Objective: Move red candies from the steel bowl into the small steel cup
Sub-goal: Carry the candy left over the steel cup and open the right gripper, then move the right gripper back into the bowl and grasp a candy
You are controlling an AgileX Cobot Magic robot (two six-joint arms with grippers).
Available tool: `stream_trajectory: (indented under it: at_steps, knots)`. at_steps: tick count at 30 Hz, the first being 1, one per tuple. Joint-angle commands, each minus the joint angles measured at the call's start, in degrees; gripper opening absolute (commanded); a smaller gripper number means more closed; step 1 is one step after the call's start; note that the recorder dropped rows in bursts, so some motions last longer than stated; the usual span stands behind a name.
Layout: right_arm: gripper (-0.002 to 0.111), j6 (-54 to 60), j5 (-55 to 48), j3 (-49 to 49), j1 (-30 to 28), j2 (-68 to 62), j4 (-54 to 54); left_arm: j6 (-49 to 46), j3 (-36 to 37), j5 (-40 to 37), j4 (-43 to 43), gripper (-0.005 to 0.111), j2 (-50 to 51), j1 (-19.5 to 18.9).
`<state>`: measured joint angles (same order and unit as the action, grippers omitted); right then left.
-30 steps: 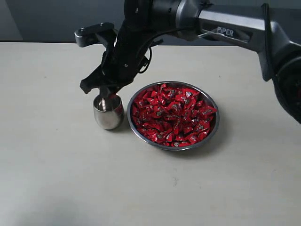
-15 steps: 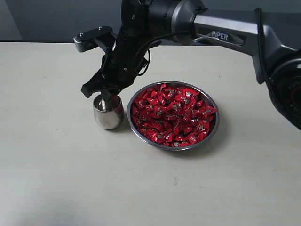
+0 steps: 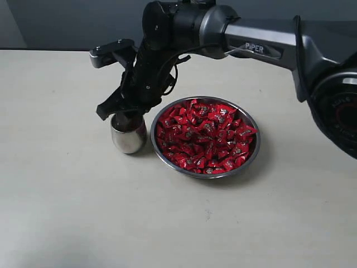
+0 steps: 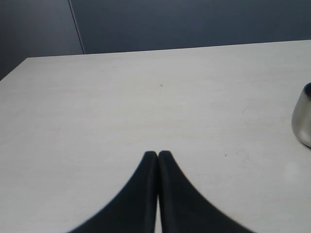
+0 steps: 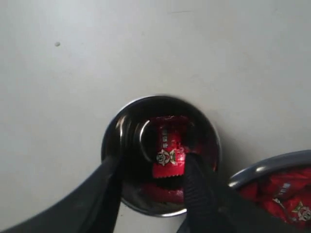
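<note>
The small steel cup [image 3: 128,138] stands just left of the steel bowl [image 3: 207,175], which is heaped with red candies [image 3: 203,137]. My right gripper [image 3: 128,113] hangs straight over the cup's mouth, its tips at the rim. In the right wrist view the right gripper [image 5: 153,162] is open, its fingers spread across the cup [image 5: 127,130]. One red candy [image 5: 167,153] sits inside the cup beside one finger [image 5: 194,179], with more red below it. My left gripper [image 4: 158,154] is shut on nothing, high over bare table, with the cup [image 4: 303,121] off to its side.
The pale table [image 3: 67,212] stretches around cup and bowl. The bowl's rim [image 5: 265,167] with its candies [image 5: 284,194] lies close beside the cup in the right wrist view. A dark wall [image 4: 194,22] rises behind the table's far edge.
My right gripper's jaws have spread apart over the cup and dipped slightly toward its mouth. The candy now lies loose in the cup. Cup and bowl have not moved.
</note>
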<state>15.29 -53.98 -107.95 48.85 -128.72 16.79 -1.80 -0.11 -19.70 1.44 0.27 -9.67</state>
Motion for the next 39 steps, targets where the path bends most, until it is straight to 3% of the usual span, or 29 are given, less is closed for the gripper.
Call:
stream_trajectory:
  at_steps: [1,7,12,18,26,39]
  knots:
    - [0.040,-0.09,0.90,-0.46,-0.22,3.38,-1.08,0.11,0.11,0.55,0.11,0.000,-0.27,-0.09]
    - [0.038,-2.53,1.19,-0.46,-0.30,7.28,-7.29,0.11,0.11,0.55,0.11,0.000,-0.27,-0.09]
    - [0.018,-3.44,-2.04,-0.34,-1.83,9.33,-8.91,0.11,0.11,0.55,0.11,0.000,-0.27,-0.09]
    - [0.018,-3.44,-4.19,7.34,-8.65,12.60,-8.90,0.11,0.11,0.55,0.11,0.000,-0.27,-0.09]
    - [0.018,-3.44,16.42,36.59,-20.07,23.22,-2.30,0.11,0.11,0.55,0.11,0.000,-0.27,-0.09]
    - [0.018,-4.54,16.29,38.20,-20.87,20.83,2.31,0.11,0.11,0.55,0.11,0.000,-0.27,-0.09]
